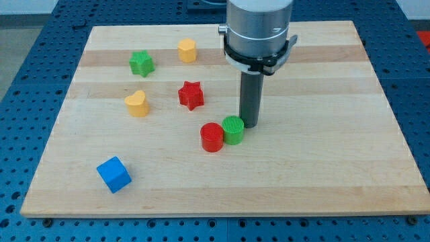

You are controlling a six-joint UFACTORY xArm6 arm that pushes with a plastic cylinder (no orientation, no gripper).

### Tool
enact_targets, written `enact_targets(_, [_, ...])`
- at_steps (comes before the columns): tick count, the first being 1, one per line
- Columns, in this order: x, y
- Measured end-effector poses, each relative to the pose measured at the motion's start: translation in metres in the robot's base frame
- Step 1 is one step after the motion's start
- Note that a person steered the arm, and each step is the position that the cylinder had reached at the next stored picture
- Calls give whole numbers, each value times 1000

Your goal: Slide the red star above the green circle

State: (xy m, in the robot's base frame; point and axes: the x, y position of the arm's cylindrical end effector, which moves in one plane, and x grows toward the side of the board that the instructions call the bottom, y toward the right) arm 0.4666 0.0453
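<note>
A pale wooden board [322, 168] lies on a blue perforated table [40, 40], seen from the one camera. A silver arm housing [259, 30] comes down from the view's top and ends in a straight dark rod; my tip [250, 126] rests on the board just to the view's right of the green circle [233, 130], very close to it or touching. The arm carries no fingers, only this rod. The green circle touches a red cylinder [211, 137] on its left side. The red star [191, 95] sits up and to the view's left of the green circle, apart from it. Further left lies a yellow heart [137, 103]. Near the top are a green star [141, 63] and a yellow hexagonal block [187, 50]. A blue cube [113, 174] sits alone at the lower left.
</note>
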Motion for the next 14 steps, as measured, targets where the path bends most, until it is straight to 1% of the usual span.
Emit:
enact_targets(1, [-34,16])
enact_targets(2, [-76,-13])
enact_targets(3, [-97,-65])
enact_targets(5, [-98,-123])
enact_targets(6, [-95,-141])
enact_targets(7, [-76,-142])
enact_targets(9, [-72,-138])
enact_targets(11, [-71,-101])
enact_targets(12, [-61,-76])
enact_targets(14, [-54,-65])
